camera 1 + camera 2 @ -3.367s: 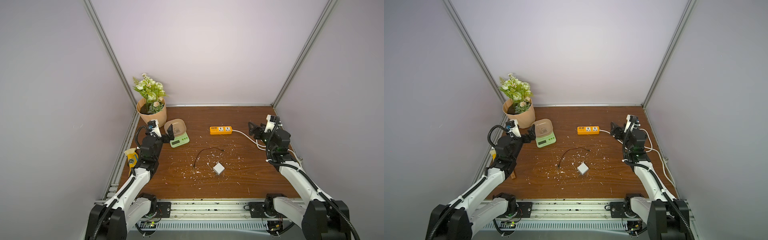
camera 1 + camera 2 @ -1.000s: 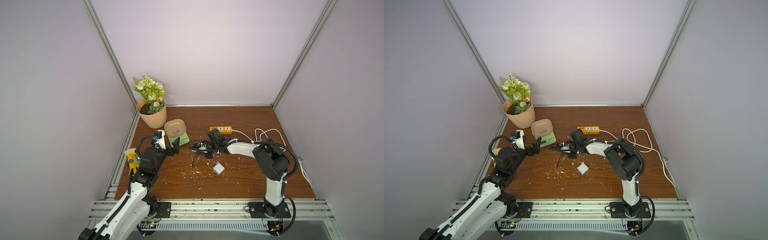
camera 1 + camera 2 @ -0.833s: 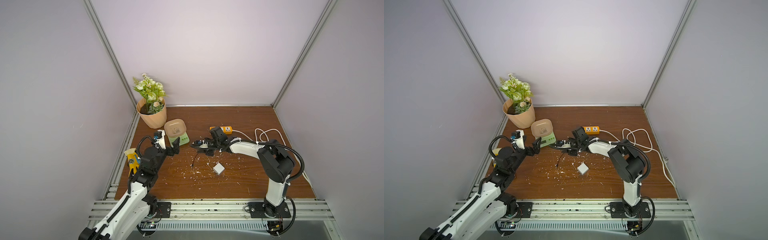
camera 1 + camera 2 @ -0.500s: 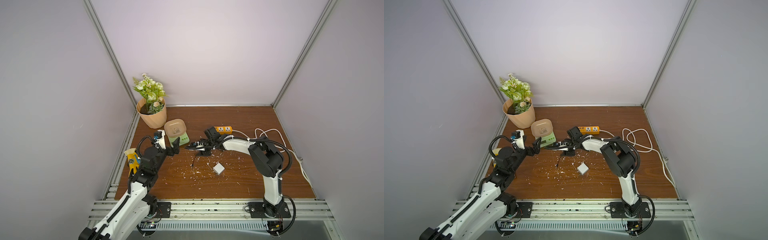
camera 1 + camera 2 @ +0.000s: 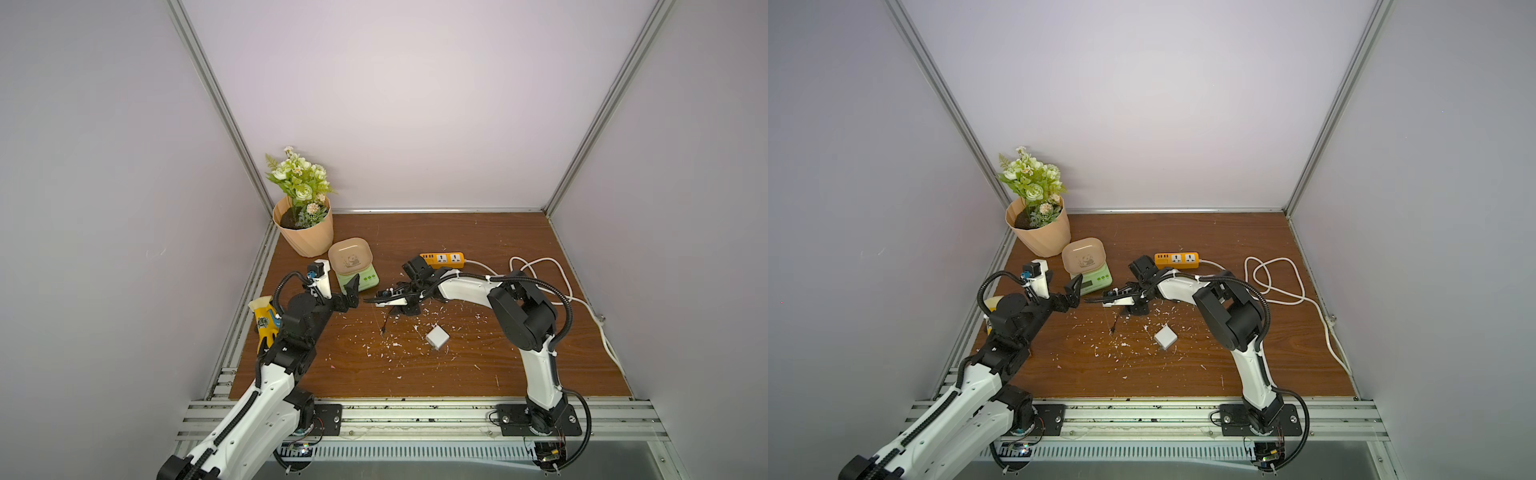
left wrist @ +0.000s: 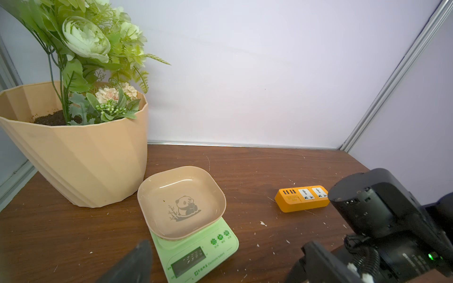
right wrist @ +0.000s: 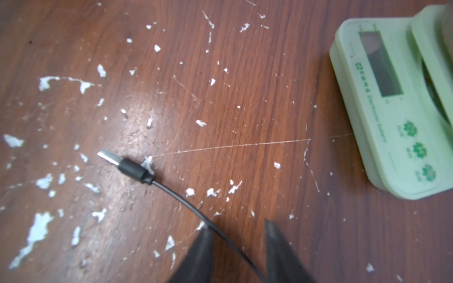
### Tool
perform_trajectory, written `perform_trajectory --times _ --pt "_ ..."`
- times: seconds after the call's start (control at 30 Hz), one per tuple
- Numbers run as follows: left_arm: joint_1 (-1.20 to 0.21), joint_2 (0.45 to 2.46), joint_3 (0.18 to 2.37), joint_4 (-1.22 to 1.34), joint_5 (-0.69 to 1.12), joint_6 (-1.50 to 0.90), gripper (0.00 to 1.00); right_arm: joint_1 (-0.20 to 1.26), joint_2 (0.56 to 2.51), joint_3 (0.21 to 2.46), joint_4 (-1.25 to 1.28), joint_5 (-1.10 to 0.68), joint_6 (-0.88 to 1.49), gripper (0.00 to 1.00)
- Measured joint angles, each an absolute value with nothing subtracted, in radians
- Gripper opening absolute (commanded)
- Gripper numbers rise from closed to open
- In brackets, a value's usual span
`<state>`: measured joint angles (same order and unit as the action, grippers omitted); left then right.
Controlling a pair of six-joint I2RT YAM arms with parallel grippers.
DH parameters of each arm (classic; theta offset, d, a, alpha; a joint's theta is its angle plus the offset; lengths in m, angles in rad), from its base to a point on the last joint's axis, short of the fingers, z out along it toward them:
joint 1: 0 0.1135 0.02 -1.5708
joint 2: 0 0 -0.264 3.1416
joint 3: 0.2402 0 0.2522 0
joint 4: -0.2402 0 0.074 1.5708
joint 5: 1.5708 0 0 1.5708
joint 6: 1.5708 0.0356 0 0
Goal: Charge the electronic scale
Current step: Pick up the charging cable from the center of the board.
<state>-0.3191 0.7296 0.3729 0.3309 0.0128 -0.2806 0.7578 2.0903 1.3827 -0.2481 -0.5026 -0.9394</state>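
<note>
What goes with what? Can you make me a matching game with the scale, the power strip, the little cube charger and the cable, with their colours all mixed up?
Things
1. electronic scale
2. power strip
3. cube charger
4. USB cable

Colours
A. orange
B. black
C. light green, with a beige panda tray on top
D. white

Right pairs: 1-C, 2-A, 3-D, 4-B.
</note>
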Motion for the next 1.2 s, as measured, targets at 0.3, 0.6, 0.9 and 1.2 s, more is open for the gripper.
perform_trajectory --times 0.3,0.6,0.9,1.2 --pt "-0.319 0.729 0.373 0.331 0.013 -0.286 0.98 0.749 2.082 1.335 -0.167 -0.506 -0.892 0.00" --pt "-0.319 0.842 0.401 0.323 0.081 -0.329 0.98 0.657 1.780 1.080 0.013 -0.570 -0.724 0.00" --pt "-0.324 1.021 0.529 0.374 0.391 -0.373 0.90 0.530 1.496 0.912 0.121 -0.702 -0.618 0.00" --pt "-0.485 1.125 0.623 0.393 0.532 -0.261 0.69 0.464 1.393 0.888 0.058 -0.801 -0.581 0.00"
